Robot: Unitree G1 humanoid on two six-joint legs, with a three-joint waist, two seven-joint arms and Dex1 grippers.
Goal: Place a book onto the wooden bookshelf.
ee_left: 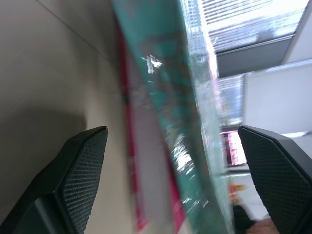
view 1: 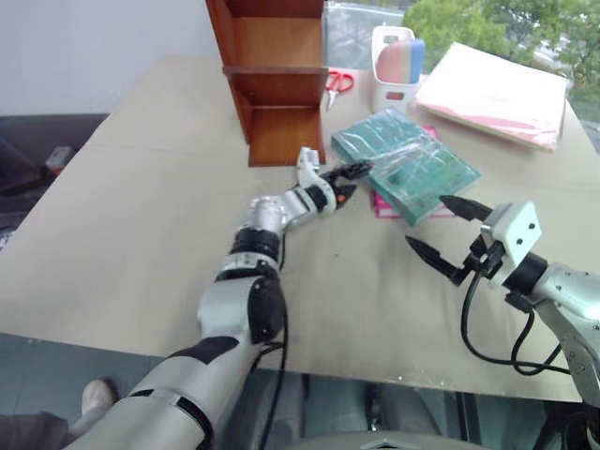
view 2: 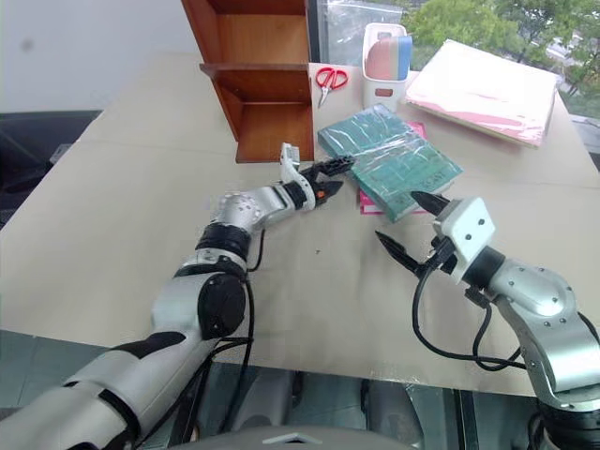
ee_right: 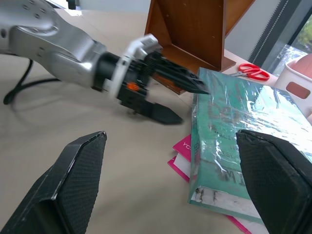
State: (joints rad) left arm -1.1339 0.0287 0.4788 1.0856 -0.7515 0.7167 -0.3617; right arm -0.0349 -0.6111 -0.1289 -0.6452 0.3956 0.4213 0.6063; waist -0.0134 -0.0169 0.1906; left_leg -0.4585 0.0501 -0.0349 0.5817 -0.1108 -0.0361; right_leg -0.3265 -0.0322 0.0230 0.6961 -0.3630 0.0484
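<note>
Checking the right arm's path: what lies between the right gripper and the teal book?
Only bare tabletop separates the open right gripper from the book, which rests on a magenta-pink book; the right wrist view shows this best.

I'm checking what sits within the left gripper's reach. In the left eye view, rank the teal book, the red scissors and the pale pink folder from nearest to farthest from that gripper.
From the open left gripper:
1. Teal book, right at its fingertips, lying on a magenta book.
2. Red scissors, farther back, beside the wooden bookshelf.
3. Pale pink folder, at the far right corner of the table.
</note>
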